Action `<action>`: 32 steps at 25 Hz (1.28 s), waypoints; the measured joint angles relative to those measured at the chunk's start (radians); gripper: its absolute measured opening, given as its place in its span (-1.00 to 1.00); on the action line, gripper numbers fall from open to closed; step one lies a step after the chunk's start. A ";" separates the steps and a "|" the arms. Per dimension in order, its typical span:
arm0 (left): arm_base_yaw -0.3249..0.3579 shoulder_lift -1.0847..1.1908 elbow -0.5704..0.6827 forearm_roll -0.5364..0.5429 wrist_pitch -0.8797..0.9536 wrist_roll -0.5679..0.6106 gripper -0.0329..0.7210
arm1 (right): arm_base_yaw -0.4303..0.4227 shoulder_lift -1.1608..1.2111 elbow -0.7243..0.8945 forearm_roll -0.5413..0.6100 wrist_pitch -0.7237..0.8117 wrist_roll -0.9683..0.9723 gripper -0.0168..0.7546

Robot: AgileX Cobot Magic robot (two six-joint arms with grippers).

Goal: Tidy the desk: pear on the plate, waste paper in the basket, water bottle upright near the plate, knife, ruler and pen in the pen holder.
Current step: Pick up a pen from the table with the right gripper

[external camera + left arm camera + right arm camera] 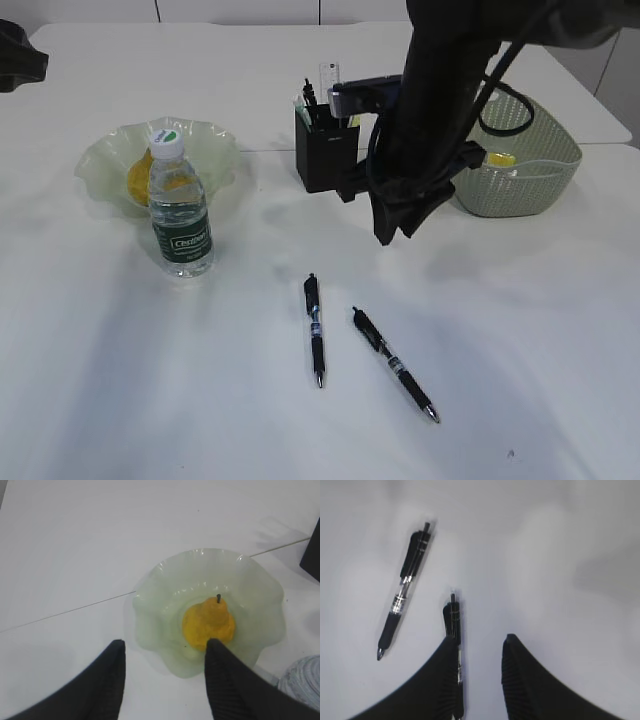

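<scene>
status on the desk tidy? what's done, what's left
Done: pear sits on the plate; water bottle stands upright beside it; yellow paper lies in the basket; a ruler stands in the pen holder.
In hand: nothing; right gripper hovers open over the pens.
Left: two pens on the desk.

The pear (pixel 207 626) sits on the plate (pixel 155 615), with the open, empty left tool (pixel 165 652) high above the desk (pixel 75 545).

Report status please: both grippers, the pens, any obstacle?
Left gripper open left of plate, empty. Right gripper open, empty, over two pens lying on desk. Nothing blocking.
</scene>
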 joint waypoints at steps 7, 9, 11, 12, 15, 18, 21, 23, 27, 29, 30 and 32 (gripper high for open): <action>0.000 0.000 0.000 0.000 0.000 0.000 0.05 | 0.006 0.000 0.087 0.030 -0.009 -0.021 -0.36; 0.000 0.000 0.000 0.000 0.000 0.000 0.05 | 0.028 0.000 0.089 0.032 -0.009 -0.025 -0.36; 0.000 0.000 0.000 0.000 0.000 0.000 0.05 | 0.055 0.000 0.089 0.036 -0.011 -0.026 -0.36; 0.000 0.000 0.000 0.000 0.000 0.000 0.05 | 0.069 0.000 0.089 0.036 -0.013 -0.028 -0.36; 0.000 0.000 0.000 0.000 0.000 0.000 0.05 | 0.084 0.002 0.089 0.045 -0.013 -0.028 -0.36; 0.000 0.000 0.000 0.000 0.000 0.000 0.05 | 0.086 0.019 0.091 0.046 -0.016 -0.028 -0.36; 0.000 0.000 0.000 0.000 0.000 0.000 0.05 | 0.086 0.030 0.102 0.037 -0.018 -0.028 -0.36; 0.000 0.000 0.000 0.000 0.002 0.000 0.05 | 0.086 0.030 0.106 0.035 -0.018 -0.028 -0.36; 0.000 0.000 0.000 0.000 0.002 0.000 0.05 | 0.086 0.032 0.120 0.018 -0.019 -0.028 -0.35; 0.000 0.000 0.000 0.000 0.002 0.000 0.05 | 0.086 0.035 0.128 0.014 -0.020 -0.028 -0.33; 0.000 0.000 0.000 0.000 0.002 0.000 0.05 | 0.086 0.035 0.133 0.015 -0.020 -0.030 -0.32; 0.000 0.000 0.000 0.000 0.004 0.000 0.05 | 0.086 0.039 0.137 0.015 -0.020 -0.030 -0.29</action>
